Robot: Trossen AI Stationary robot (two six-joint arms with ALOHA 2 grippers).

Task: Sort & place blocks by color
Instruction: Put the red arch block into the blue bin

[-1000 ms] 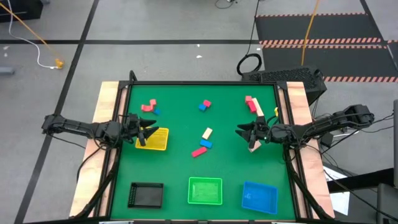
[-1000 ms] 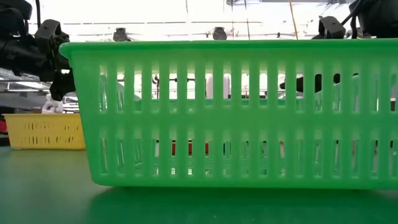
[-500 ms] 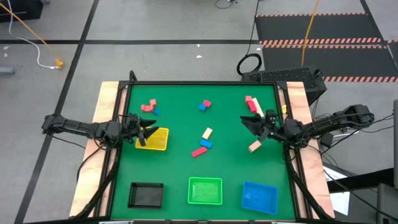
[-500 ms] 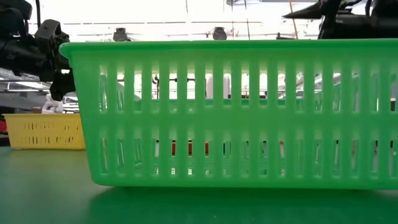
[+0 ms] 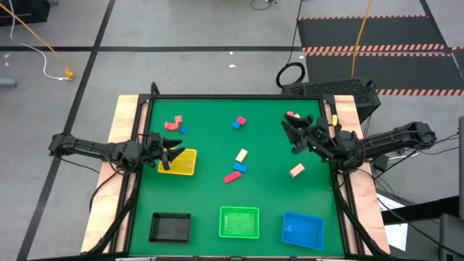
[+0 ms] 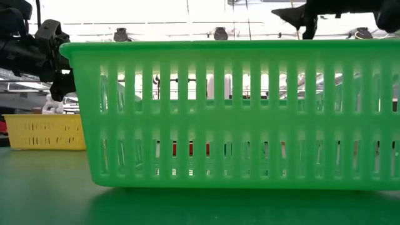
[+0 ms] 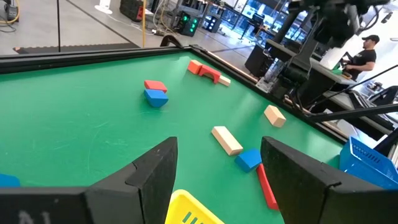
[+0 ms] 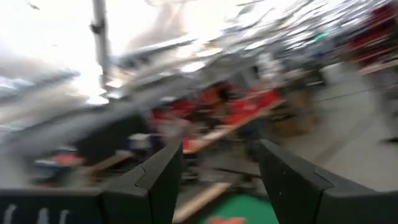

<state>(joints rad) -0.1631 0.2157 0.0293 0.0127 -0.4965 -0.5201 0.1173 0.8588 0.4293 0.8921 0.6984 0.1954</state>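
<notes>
Small blocks lie flat on the green table: a red and a blue one (image 5: 176, 125) far left, a blue-and-pink pair (image 5: 238, 123), a cream bar (image 5: 241, 154), a blue cube (image 5: 240, 167), a pink bar (image 5: 230, 177), a cream cube (image 5: 296, 170) and red ones (image 5: 291, 116) at the far right. My left gripper (image 5: 176, 154) hovers open over the yellow tray (image 5: 185, 165), nothing between its fingers (image 7: 155, 171). My right gripper (image 5: 290, 135) is raised above the right side, open and empty, its fingers (image 8: 158, 174) pointing up toward the room.
A black tray (image 5: 170, 226), a green tray (image 5: 239, 222) and a blue tray (image 5: 302, 229) stand along the near edge. The green tray (image 6: 237, 112) fills the low view. Wooden strips (image 5: 122, 119) border the table left and right. A person (image 7: 364, 53) sits beyond the table.
My right gripper has risen from just above the cream cube and gone toward the far edge, tipping from level to pointing upward. The cream cube stays on the table. The gap between its fingers looks unchanged.
</notes>
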